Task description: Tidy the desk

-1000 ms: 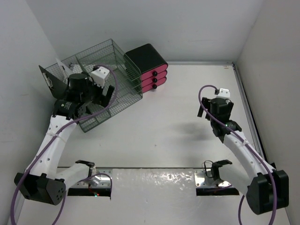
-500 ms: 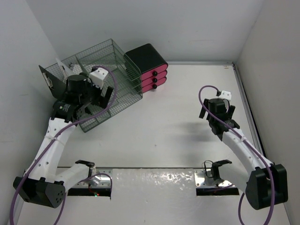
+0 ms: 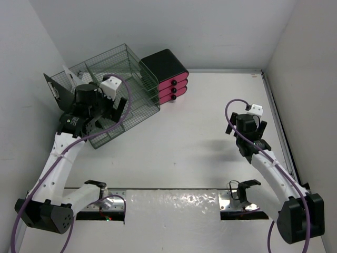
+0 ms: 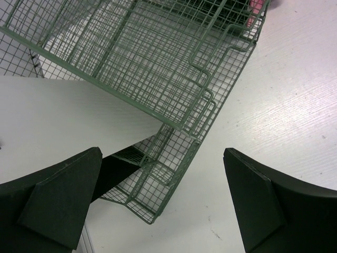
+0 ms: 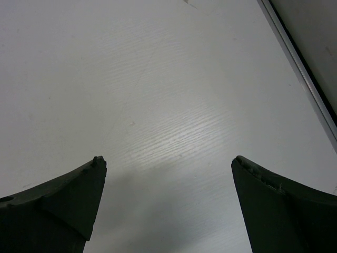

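While the left gripper (image 4: 162, 158) and right gripper (image 5: 168, 161) hang spread wide and empty, the large flat matte-white desk (image 3: 184, 142) lies beneath them, likely rigid and immovable; its green wire-mesh rack (image 3: 113, 66), far left, looks light, graspable by rim wires.

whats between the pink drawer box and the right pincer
Only bare white desk. In the top view, nothing sits between the drawer box and the right pincer, which is open.
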{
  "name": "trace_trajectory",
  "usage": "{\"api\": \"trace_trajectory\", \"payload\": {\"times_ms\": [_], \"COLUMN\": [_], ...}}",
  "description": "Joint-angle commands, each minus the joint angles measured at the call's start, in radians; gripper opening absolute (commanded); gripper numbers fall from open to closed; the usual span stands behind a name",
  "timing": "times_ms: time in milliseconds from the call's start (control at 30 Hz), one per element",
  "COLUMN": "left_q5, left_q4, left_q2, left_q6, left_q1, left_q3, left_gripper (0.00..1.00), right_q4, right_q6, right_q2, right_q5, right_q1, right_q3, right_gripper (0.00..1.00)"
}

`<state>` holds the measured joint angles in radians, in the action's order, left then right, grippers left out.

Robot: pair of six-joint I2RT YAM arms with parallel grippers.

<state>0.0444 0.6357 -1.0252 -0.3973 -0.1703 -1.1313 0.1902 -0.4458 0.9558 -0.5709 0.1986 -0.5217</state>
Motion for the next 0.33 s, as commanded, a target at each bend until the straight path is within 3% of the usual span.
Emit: {"api": "trace_trajectory", "payload": {"times_ms": [0,300], "left_q5": [-0.005,0.008], "left_q4": [-0.01,-0.005], "left_q2": [0.028,0.033], "left_q6": [-0.014,-0.028], "left_q1": [-0.009,-0.009], "left_q3": [-0.027,-0.013], "left_gripper": [0.99,0.99], "right_q4": [-0.055,-0.067], "right_q6": [0.009,-0.021], "right_q2": [-0.025,-0.023], "right_q5": [-0.018,-0.034], "right_q1": [0.001,0.001], "right_q3": [0.006,0.014], "right_gripper": [0.99,0.99]}}
